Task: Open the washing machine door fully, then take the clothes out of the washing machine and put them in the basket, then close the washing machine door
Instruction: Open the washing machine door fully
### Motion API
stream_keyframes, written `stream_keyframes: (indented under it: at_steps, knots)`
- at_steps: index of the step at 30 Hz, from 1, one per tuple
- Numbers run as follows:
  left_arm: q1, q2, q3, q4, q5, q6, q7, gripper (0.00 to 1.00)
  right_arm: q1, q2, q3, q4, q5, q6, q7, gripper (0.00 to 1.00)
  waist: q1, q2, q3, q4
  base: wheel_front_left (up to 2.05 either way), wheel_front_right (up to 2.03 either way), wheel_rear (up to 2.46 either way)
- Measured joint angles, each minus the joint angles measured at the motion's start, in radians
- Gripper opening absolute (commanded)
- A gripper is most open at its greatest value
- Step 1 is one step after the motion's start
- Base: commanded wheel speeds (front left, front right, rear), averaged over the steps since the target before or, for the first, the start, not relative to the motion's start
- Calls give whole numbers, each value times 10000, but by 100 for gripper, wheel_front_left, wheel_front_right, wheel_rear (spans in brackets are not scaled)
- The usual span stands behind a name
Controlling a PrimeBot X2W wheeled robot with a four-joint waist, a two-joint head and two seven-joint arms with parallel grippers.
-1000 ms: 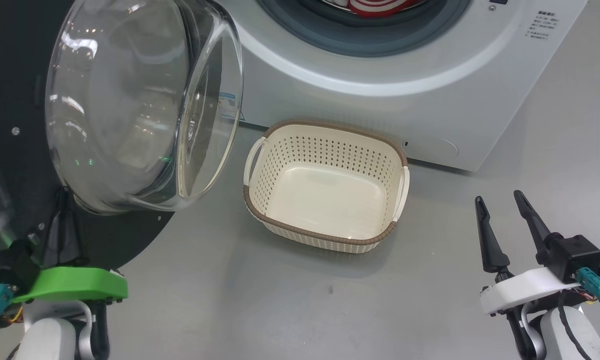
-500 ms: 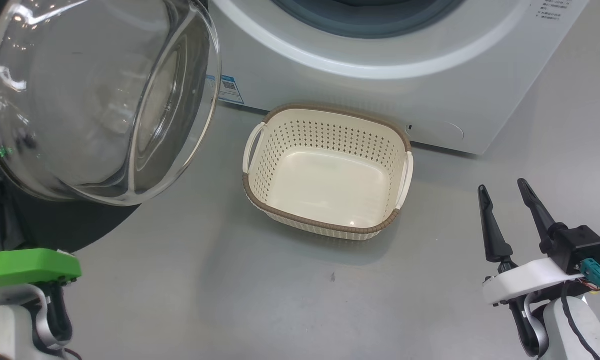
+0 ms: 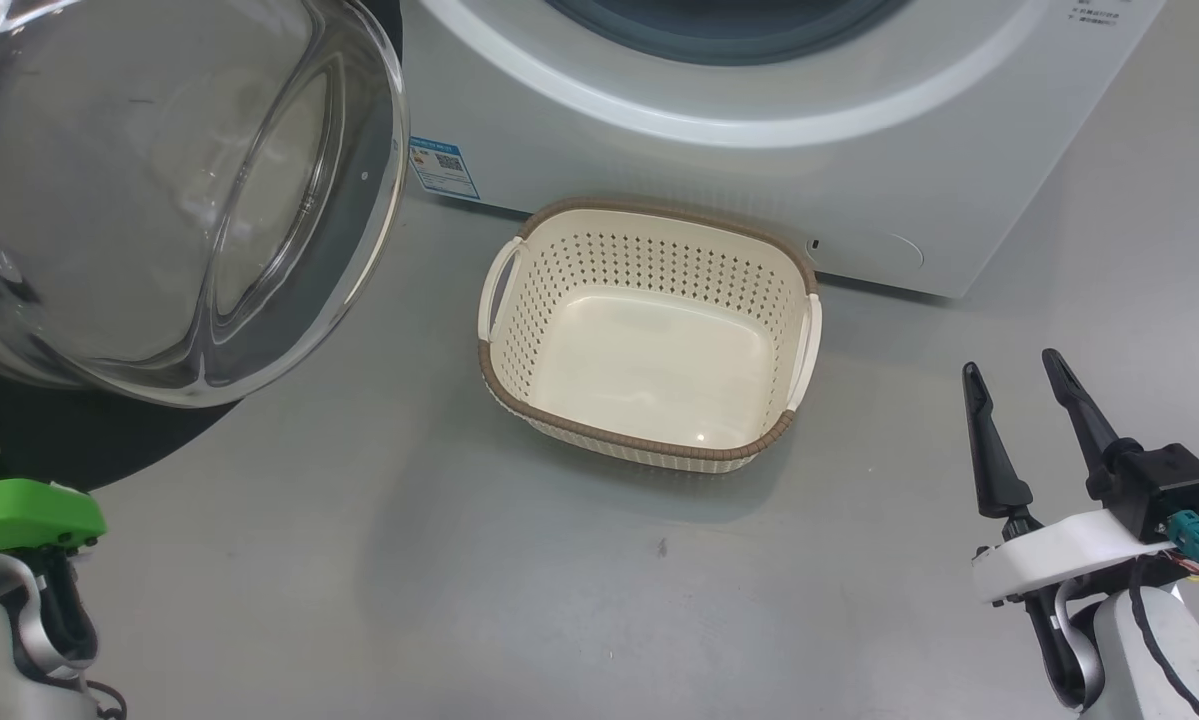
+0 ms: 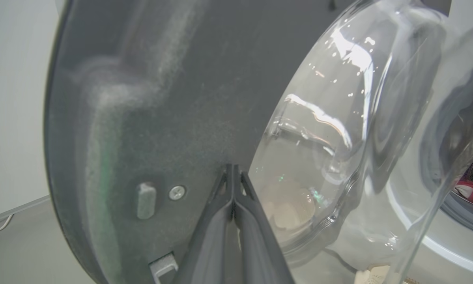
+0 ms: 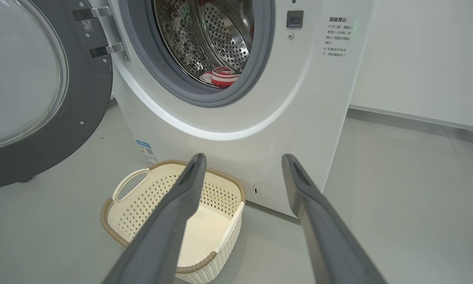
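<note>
**Op:** Status check, left to right. Is the door step done?

**Log:** By my reading, yes. The door (image 3: pixel 159 190) stands swung wide on the left, its glass bowl bulging toward the head camera and its dark rim below. Your left gripper (image 4: pixel 233 173) has its fingers pressed together with nothing between them. The tip is at or just off the door's dark inner face, and I cannot tell whether it touches

**Op:** What is left?

**Log:** Both the unloading and the closing. The basket (image 3: pixel 659 270) sits empty on the floor (image 3: pixel 359 560), just in front of the washing machine (image 3: pixel 759 190). The clothes (image 5: pixel 222 77), red with white stripes, lie low in the drum, just behind the grey seal. Nothing has been lifted out, and the door is not yet closed

**Op:** Room to move?

**Log:** Your right gripper (image 3: pixel 1009 362) hangs on the right, fingers spread wide and empty, well apart from the basket and the machine. In the right wrist view the drum mouth is unobstructed, and bare floor lies to the right of the basket. My judgement on edges to mind:
- the seal lip on the reach in
- the basket's brown rim on the drop
- the door's rim on the left, which crowds your left arm
</note>
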Motion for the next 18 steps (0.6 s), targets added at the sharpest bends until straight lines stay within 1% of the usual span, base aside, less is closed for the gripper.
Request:
stream_keyframes:
  at_steps: [11, 18]
  knots:
    - [-111, -50, -100, 257, 54, 79, -79, 0, -111, 10, 8, 29, -2, 52, 0, 100, 0, 0, -61, -41, 0, 0, 0]
    - [144, -230, -240, -77, 217, 79, -90, 0, -110, 134, 104, 127, 0, 54, -2, 100, 0, 0, -364, -71, 0, 0, 0]
